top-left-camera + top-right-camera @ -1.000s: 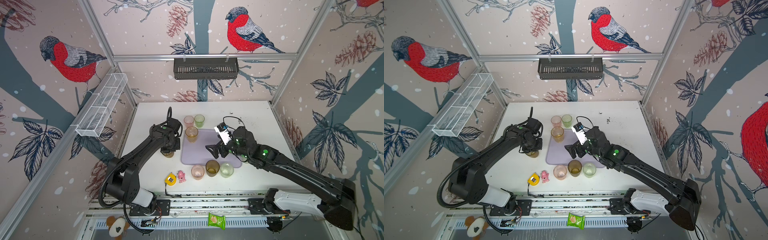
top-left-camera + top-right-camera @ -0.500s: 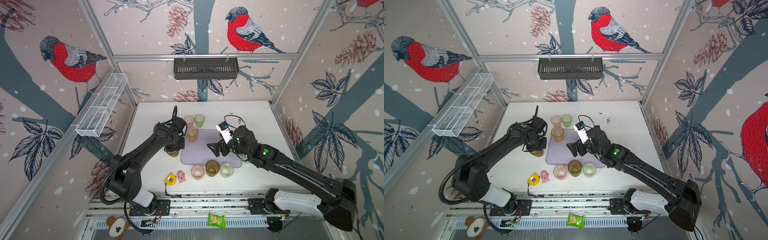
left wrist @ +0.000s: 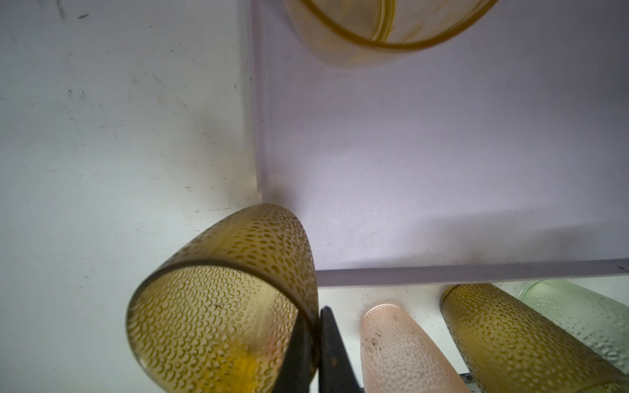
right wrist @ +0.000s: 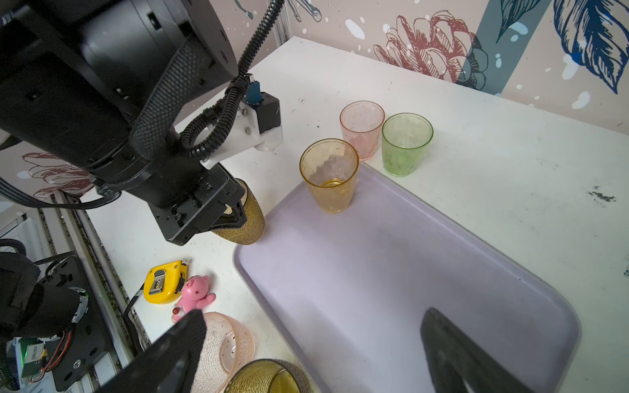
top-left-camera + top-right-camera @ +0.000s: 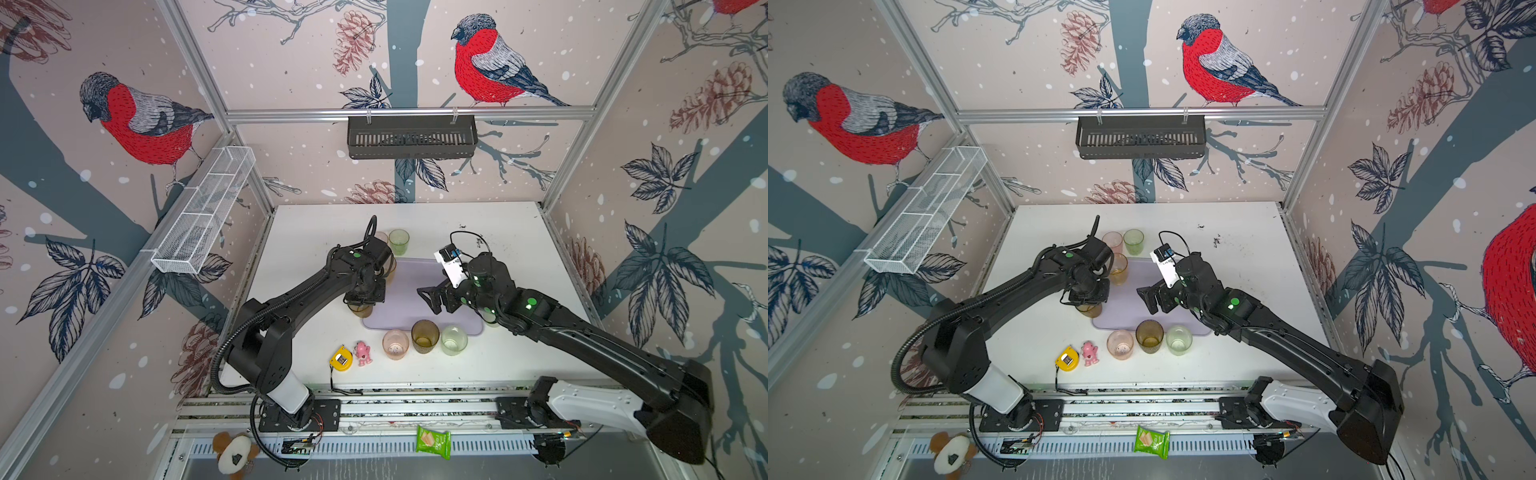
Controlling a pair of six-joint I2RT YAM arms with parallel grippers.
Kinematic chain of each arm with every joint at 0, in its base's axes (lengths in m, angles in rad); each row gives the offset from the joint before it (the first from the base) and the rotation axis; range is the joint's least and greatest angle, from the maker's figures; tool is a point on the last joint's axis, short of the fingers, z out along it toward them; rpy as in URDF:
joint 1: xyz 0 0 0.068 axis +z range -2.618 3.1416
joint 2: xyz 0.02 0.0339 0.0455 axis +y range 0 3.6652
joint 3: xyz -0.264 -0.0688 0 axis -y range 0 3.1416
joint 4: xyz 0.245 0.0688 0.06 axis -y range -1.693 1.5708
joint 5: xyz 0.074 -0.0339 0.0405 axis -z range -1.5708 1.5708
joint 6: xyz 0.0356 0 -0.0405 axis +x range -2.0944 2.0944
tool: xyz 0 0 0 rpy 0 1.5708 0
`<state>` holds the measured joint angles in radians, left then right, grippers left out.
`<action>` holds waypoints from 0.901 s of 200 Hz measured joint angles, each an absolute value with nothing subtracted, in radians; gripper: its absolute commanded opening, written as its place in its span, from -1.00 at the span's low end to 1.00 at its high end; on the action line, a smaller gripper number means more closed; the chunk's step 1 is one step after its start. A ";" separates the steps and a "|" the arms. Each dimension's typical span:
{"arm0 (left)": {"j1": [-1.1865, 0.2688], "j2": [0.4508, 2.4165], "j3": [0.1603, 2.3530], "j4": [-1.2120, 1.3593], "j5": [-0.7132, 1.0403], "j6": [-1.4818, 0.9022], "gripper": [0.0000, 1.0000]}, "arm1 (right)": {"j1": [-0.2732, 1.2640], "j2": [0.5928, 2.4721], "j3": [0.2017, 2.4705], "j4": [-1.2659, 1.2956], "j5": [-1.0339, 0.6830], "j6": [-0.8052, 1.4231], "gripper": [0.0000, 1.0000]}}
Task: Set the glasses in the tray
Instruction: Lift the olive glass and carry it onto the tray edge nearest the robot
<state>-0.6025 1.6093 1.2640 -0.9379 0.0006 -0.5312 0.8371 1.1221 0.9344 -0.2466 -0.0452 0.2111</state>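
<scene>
1 amber glass (image 4: 329,175) stands in the tray (image 4: 391,272). The left tool (image 3: 315,328) pinches a brown glass (image 3: 221,299) at the tray's lower-left corner in both top views. The right tool (image 4: 313,318) is spread above the tray. At least 5 more glasses (image 5: 395,344) wait on the bench (image 5: 498,232).

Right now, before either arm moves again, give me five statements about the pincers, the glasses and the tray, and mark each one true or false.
1. The left pincer is shut on a brown glass. True.
2. The right pincer is shut on the rim of the tray. False: it is open and empty, above the tray.
3. An amber glass stands upright in the tray, near a corner. True.
4. The pink toy figure lies in the tray. False: it lies on the table, beside the yellow tape measure.
5. A pink glass and a green glass stand side by side on the table, outside the tray. True.
</scene>
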 measured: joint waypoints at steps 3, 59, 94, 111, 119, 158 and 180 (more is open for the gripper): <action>-0.605 1.612 1.265 -0.937 0.001 -0.533 -0.86 | 0.837 1.122 0.934 -0.247 -0.045 0.211 0.99; -0.624 1.654 1.295 -0.925 0.008 -0.546 -0.86 | 0.828 1.129 0.933 -0.246 -0.045 0.213 0.99; -0.632 1.682 1.318 -0.924 0.014 -0.548 -0.86 | 0.824 1.132 0.933 -0.247 -0.046 0.213 0.99; -0.639 1.697 1.332 -0.920 0.021 -0.550 -0.86 | 0.821 1.133 0.933 -0.247 -0.046 0.213 0.99; -0.645 1.704 1.338 -0.920 0.021 -0.550 -0.86 | 0.819 1.133 0.933 -0.247 -0.046 0.213 0.99; -0.661 1.731 1.363 -0.916 0.018 -0.550 -0.85 | 0.814 1.137 0.937 -0.249 -0.045 0.209 0.99; -0.666 1.740 1.371 -0.910 0.015 -0.550 -0.84 | 0.811 1.139 0.938 -0.250 -0.045 0.207 0.99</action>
<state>-0.6662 1.7405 1.3712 -0.9104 0.0151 -0.5503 0.8108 1.1385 0.9382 -0.2504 -0.0452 0.2070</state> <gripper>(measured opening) 0.078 0.995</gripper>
